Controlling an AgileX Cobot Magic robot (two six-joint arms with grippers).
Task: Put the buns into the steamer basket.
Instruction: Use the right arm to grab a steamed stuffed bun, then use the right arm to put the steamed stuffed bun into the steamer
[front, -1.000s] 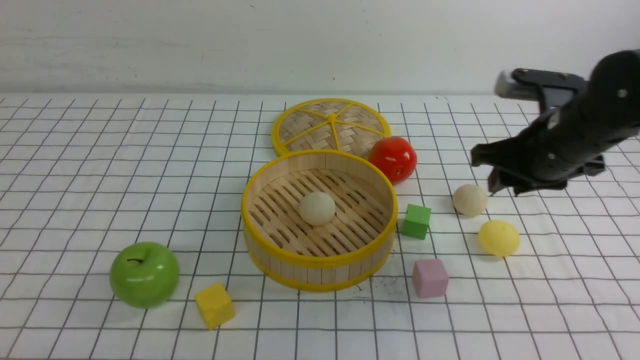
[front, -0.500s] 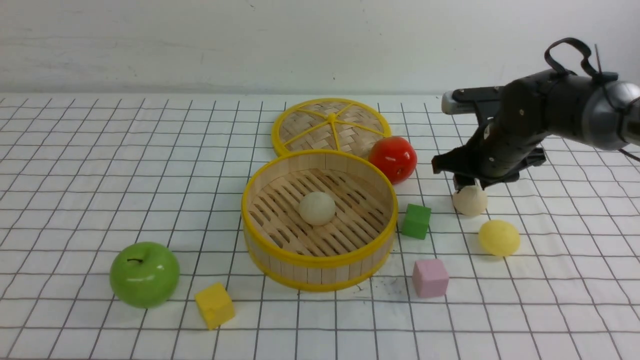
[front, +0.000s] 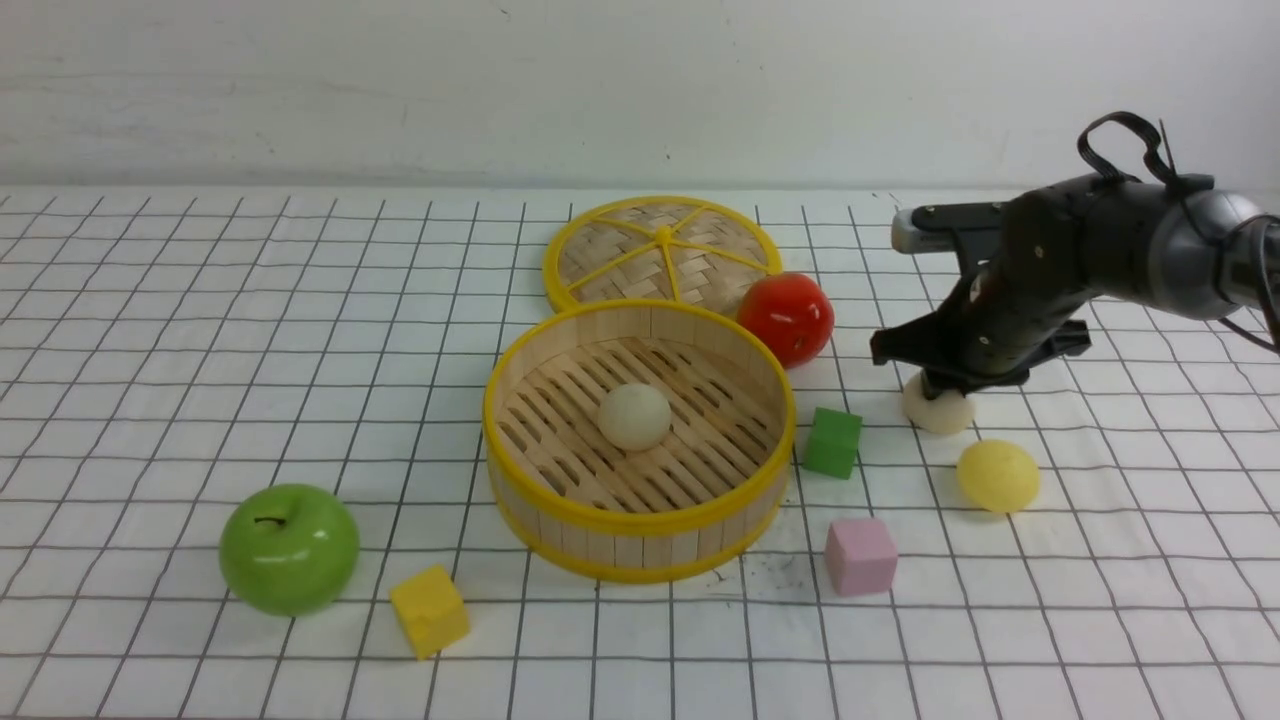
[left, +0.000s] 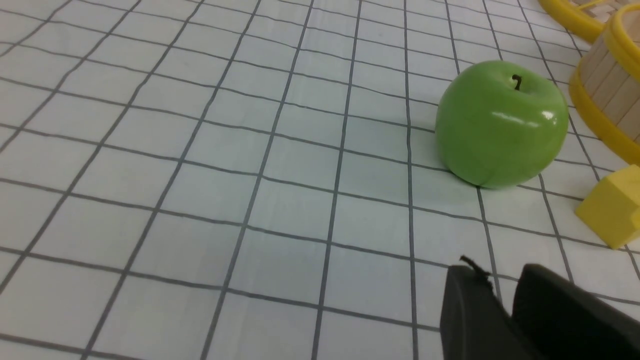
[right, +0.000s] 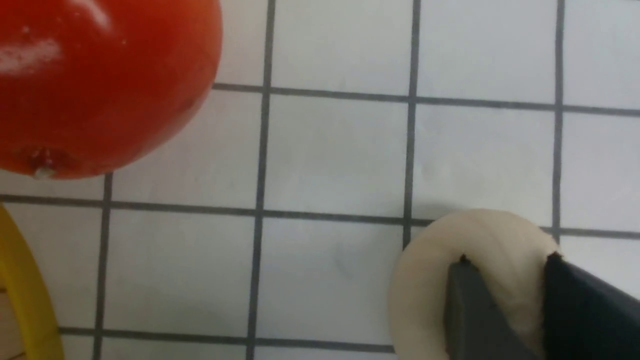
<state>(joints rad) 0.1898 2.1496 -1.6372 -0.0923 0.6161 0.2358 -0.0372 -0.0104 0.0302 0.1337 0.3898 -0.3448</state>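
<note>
The right jaws are clenched on a beige bun (front: 938, 412), which sits on the worktop (front: 200, 300) to the right of the steamer basket (front: 640, 520) and near the red fruit (front: 787, 318). In the right wrist view the bun (right: 470, 240) bulges between the two dark pads, so the bite looks high and shallow. The best move is probably to lift straight up and slowly, and to check that the bun comes along before travelling. Squeezing harder would likely only dent it or pop it free. Carry it high enough to pass the green cube (front: 833, 442) and the basket's yellow rim. Then let go low over bare slats, beside the second beige bun (front: 634, 415) already inside, so it does not roll. The pale yellow bun (front: 997, 475) waits on the worktop nearby. The left jaws, near the green apple (left: 501, 122), hold nothing; I cannot tell whether they are parted or closed
</note>
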